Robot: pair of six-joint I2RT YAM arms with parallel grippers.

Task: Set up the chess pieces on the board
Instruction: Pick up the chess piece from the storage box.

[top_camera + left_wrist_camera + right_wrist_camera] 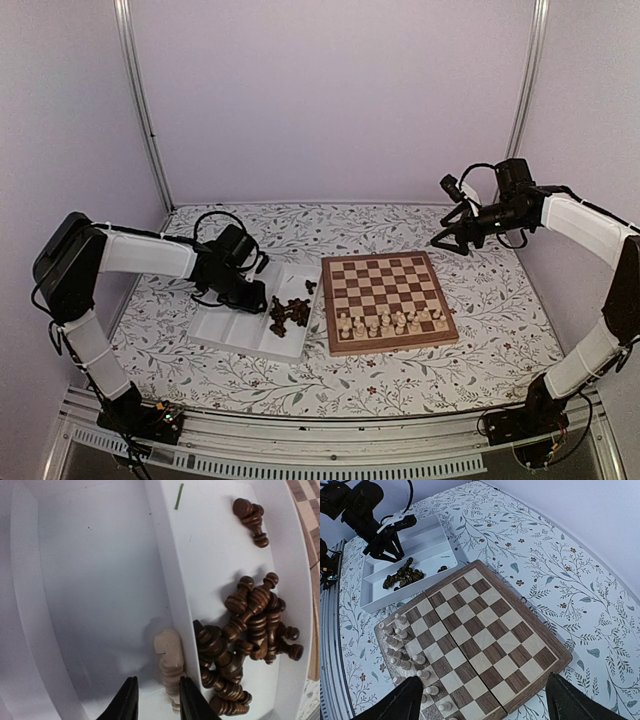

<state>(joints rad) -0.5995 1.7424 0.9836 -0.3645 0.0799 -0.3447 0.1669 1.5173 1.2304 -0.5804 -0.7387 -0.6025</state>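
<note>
Left gripper [158,681], narrowly parted, is hovering by a cream carved knight [168,649], possibly touching. Right gripper [482,680] is hanging wide open beyond the checkered wooden board [485,615].

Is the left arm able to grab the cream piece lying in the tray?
Probably yes: the left pincer hangs open right by the cream piece, though the tray divider beside it may crowd one finger.

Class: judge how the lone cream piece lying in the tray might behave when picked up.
The cream piece looks like rigid carved wood: probably light, unbending. Its rounded, ringed base may roll or slip. Lying against the tray divider, it could jam when nudged.
</note>
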